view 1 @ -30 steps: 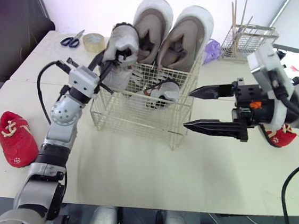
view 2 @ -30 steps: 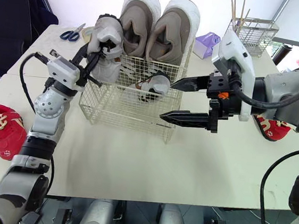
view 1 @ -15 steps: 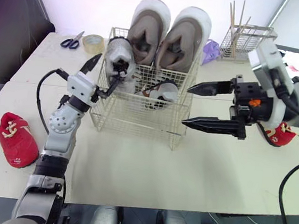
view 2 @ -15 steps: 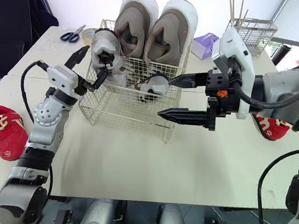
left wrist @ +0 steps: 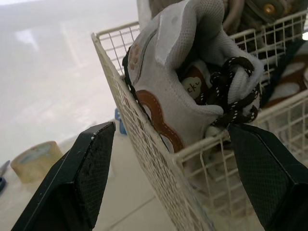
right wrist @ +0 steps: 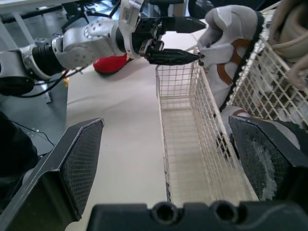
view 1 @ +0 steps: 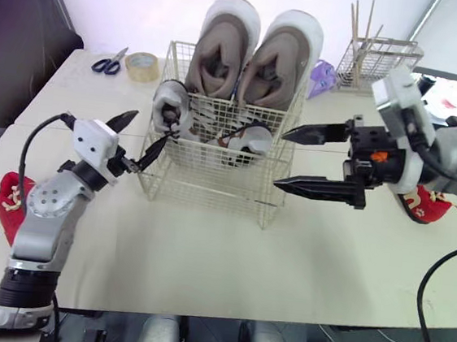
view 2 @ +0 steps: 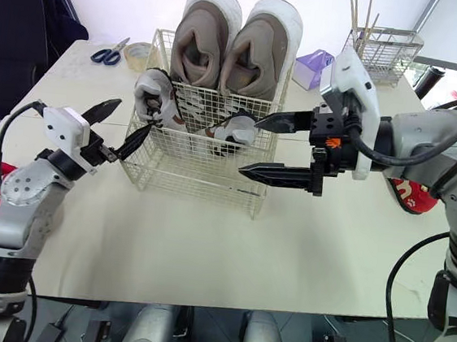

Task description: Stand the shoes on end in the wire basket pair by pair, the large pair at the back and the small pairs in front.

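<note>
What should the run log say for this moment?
left pincer open, at wire basket front-left corner | right pincer open, right of basket | white shoe on end, front-left | large pair at back | red shoe outside, left

Looking like a lab or office workrm. Showing plain pale tables (view 1: 227,261) pushed edge to edge, w/ scissors (view 1: 109,62), a tape roll (view 1: 144,66) & a wire rack (view 1: 379,60) holding wooden sticks lying along the far side. Showing a dark chair (view 1: 15,59) at left & bare grey floor (right wrist: 19,113) beside the tables.
</note>
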{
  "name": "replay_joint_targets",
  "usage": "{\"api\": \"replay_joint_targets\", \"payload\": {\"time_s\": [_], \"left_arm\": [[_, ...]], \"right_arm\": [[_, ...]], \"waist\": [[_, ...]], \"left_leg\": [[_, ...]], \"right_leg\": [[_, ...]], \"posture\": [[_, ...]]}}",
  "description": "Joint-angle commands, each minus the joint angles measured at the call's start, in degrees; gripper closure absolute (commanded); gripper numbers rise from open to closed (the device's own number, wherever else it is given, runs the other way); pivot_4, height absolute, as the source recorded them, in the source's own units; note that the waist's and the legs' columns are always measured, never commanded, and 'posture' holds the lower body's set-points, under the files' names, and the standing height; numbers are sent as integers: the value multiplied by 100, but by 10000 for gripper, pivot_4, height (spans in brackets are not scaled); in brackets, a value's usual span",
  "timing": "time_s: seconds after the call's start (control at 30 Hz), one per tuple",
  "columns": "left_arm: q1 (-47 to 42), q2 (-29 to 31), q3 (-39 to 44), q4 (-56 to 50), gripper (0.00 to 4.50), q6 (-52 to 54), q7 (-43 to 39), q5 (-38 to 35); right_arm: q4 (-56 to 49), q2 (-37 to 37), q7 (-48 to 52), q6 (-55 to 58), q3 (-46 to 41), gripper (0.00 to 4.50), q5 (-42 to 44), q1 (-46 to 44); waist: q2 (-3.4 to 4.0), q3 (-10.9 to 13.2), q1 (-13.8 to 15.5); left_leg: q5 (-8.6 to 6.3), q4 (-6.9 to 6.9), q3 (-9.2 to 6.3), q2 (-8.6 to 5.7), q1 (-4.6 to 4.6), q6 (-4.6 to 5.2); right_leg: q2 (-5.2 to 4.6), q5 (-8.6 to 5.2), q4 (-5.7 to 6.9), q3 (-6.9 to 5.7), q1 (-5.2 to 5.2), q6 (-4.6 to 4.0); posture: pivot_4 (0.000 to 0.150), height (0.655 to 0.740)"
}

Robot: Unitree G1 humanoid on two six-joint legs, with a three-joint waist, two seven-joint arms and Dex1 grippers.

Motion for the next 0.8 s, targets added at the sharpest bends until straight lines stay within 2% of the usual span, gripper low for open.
{"api": "replay_joint_targets", "payload": {"time_s": [0.03,0.13,0.23,0.3,0.37,0.4,0.43,0.53,0.63,0.73,0.8], "left_arm": [[51,217,250,-119,6463,344,-199,-176],[154,444,485,-343,6463,856,-359,-531],[150,730,879,-714,6463,2080,-192,-1268],[52,1121,1550,-948,6463,3108,-72,-2216],[-57,1335,2208,-994,6463,3637,-26,-3063],[-126,1455,2578,-875,3769,3923,-84,-3637],[-165,1568,2828,-780,1140,4094,-143,-3907],[-139,2317,3336,-766,411,4947,-243,-4561],[-97,2738,3397,-1032,411,5424,-158,-4974],[-363,2765,2743,-1682,411,5721,-256,-6074],[-490,2598,2257,-2046,411,5698,-484,-6404]], "right_arm": [[36,11,65,-164,-53,0,-116,-16],[38,31,99,-183,-58,0,-155,11],[34,13,118,-154,-109,0,-120,56],[84,18,29,-43,-197,0,-40,60],[96,33,-58,11,-284,0,23,92],[173,122,-119,-3,-381,0,101,71],[279,201,-173,-16,-457,0,158,29],[647,201,-262,9,-688,0,155,36],[971,46,-334,28,-853,0,20,175],[1941,-693,-147,86,-1386,0,-320,605],[2482,-1170,-96,54,-1808,0,-625,1082]], "waist": [[-2,1,-9],[-3,2,-34],[-6,5,-111],[-18,20,-149],[-21,25,-178],[-20,25,-173],[-22,26,-166],[-22,29,-152],[-23,30,-97],[-26,32,-12],[-25,32,56]], "left_leg": [[0,0,1,0,-7,0],[0,-5,2,-1,-16,1],[-1,-14,3,0,-17,1],[0,-17,1,1,-17,2],[0,-18,0,9,-18,1],[0,-20,0,9,-17,1],[0,-23,0,8,-16,1],[0,-24,2,-1,-15,1],[0,-22,5,-4,-12,0],[-2,-20,1,-12,-9,-2],[-5,-15,6,-22,-12,1]], "right_leg": [[-2,0,-2,0,2,0],[-5,0,-5,0,-2,0],[-5,0,-6,1,-6,0],[-2,0,-5,1,-7,0],[8,0,-2,1,-12,1],[10,0,-3,1,-12,2],[10,0,-3,1,-12,2],[13,0,-5,0,-9,3],[8,0,-9,1,-8,2],[-9,-1,-24,-6,-11,0],[-24,-1,-31,-5,-9,-1]], "posture": [[1500,7400],[1500,7400],[1500,7400],[1500,7400],[1500,7400],[1500,7400],[1500,7400],[1500,7400],[1500,7400],[1500,7400],[1500,7400]]}}
